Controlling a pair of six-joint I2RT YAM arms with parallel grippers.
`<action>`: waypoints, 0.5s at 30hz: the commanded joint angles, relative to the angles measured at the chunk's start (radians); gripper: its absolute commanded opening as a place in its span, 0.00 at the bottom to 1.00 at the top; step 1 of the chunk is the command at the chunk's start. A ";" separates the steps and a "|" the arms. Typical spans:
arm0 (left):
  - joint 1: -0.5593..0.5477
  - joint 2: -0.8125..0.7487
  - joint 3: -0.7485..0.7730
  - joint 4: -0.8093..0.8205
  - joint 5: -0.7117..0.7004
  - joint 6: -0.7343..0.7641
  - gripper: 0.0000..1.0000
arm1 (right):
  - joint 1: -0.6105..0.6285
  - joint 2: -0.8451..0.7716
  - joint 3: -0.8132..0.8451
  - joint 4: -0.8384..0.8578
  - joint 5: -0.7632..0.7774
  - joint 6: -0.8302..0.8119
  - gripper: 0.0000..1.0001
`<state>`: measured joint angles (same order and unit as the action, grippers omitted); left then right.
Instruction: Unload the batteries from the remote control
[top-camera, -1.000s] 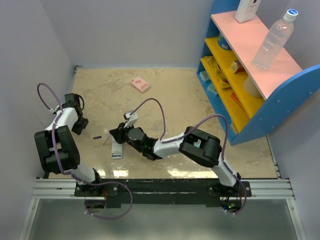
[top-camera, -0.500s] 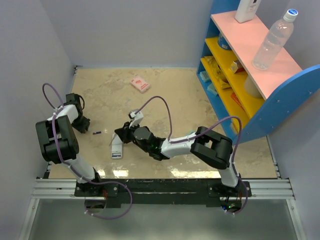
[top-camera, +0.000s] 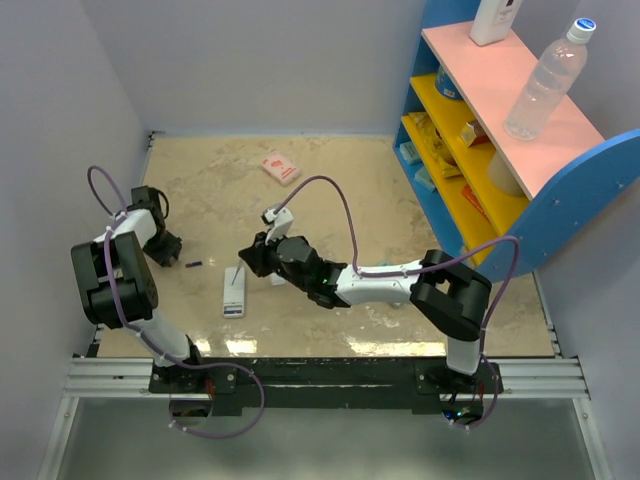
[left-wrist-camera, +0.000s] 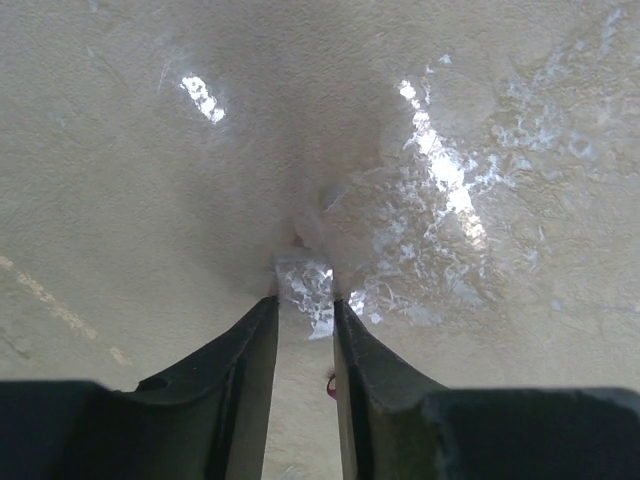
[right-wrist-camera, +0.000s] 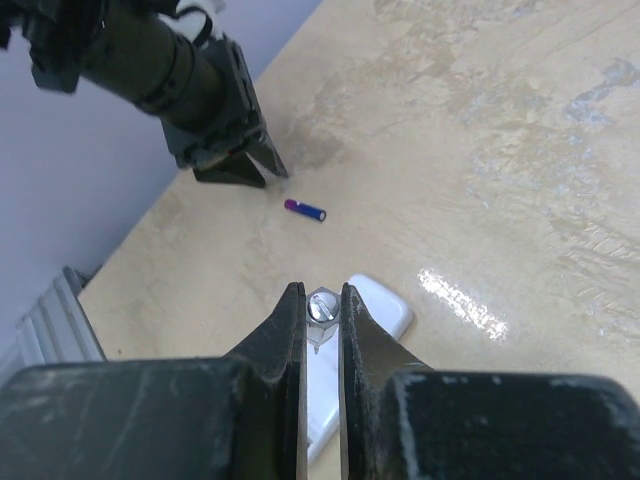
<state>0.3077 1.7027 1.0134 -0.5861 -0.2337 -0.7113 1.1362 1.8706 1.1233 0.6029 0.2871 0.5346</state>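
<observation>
The remote control (top-camera: 233, 292) is a slim white bar lying flat on the beige floor; its rounded end shows in the right wrist view (right-wrist-camera: 375, 305). My right gripper (top-camera: 250, 262) (right-wrist-camera: 322, 297) hovers just above and behind it. It is shut on a thin silvery stick (right-wrist-camera: 322, 306), seen end-on. A purple and blue battery (top-camera: 193, 265) (right-wrist-camera: 305, 210) lies loose on the floor left of the remote. My left gripper (top-camera: 165, 250) (left-wrist-camera: 305, 300) sits low beside that battery, its fingers a narrow gap apart and empty. It also shows in the right wrist view (right-wrist-camera: 240, 172).
A pink packet (top-camera: 280, 167) lies at the back of the floor. A blue shelf unit (top-camera: 470, 150) with a water bottle (top-camera: 545, 85) on top stands at the right. Grey walls close the left and back. A small white piece (top-camera: 277, 277) lies under my right wrist.
My right gripper has lifted off the remote and moved right and back, leaving the remote uncovered. My left gripper shifted slightly right and down. The loose battery has barely moved.
</observation>
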 joint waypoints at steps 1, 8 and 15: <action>-0.008 -0.070 0.022 0.003 0.008 0.047 0.39 | -0.004 -0.030 0.016 -0.031 -0.150 -0.131 0.00; -0.068 -0.176 0.004 0.060 0.115 0.144 0.45 | 0.000 0.004 0.049 -0.083 -0.253 -0.124 0.00; -0.102 -0.245 -0.068 0.123 0.289 0.217 0.46 | 0.014 0.015 0.009 -0.046 -0.244 -0.113 0.00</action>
<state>0.2256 1.4879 0.9829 -0.5098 -0.0608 -0.5674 1.1419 1.8866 1.1370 0.5251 0.0612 0.4355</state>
